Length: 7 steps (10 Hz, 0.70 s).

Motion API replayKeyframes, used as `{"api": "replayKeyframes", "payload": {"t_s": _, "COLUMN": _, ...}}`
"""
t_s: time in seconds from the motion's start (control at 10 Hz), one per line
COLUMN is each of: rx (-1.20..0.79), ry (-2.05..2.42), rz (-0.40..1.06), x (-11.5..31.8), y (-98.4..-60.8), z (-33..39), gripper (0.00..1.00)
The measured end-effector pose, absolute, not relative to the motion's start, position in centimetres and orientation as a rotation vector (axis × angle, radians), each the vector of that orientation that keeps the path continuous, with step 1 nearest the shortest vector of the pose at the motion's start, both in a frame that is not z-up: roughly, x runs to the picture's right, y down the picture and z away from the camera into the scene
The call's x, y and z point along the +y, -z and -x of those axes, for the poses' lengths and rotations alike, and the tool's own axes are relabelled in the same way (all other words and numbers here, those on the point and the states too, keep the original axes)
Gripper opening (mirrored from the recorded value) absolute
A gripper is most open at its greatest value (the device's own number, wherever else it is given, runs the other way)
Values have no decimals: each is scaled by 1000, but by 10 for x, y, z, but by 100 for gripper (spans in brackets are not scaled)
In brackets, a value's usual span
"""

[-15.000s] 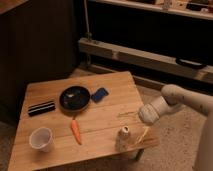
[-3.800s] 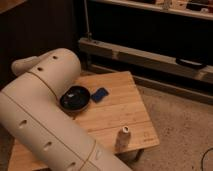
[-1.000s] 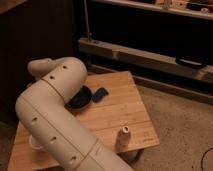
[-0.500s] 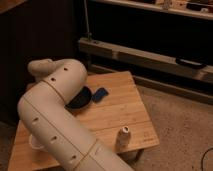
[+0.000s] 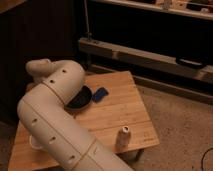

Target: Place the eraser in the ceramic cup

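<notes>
Gripper position: hidden from the camera behind the robot's own arm, on the far left side of the pan. Only the rounded end of the wrist section shows there, above the far-left part of the wooden table. Whether the gripper is apart, together or clamped on anything cannot be told.

Arm: the pale, tube-shaped links with small dark holes run from the bottom edge of the view up past the left side of the pan, bend at a rounded elbow just above the pan's left rim, and cover part of that rim.

Eraser: not visible; the table area left of the pan is covered by the arm.

Ceramic cup: only a pale curved sliver shows at the arm's left edge, well in front and to the left of the pan.

Other items: a flat blue rectangular piece lies just to the right of the pan. A slim pale can stands upright well in front and to the right of the pan, near the table's front edge.
</notes>
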<state>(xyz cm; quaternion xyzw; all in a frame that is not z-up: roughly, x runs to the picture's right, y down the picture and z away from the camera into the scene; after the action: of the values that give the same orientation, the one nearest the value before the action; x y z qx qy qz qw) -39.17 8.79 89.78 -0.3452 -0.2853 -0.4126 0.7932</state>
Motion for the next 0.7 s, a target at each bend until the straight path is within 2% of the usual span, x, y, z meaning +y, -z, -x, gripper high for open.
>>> {"api": "replayKeyframes", "payload": {"t_s": 0.7, "rx": -622, "ry": 911, "rz": 765, "x": 94, "y": -899, "z": 394, "gripper": 68}}
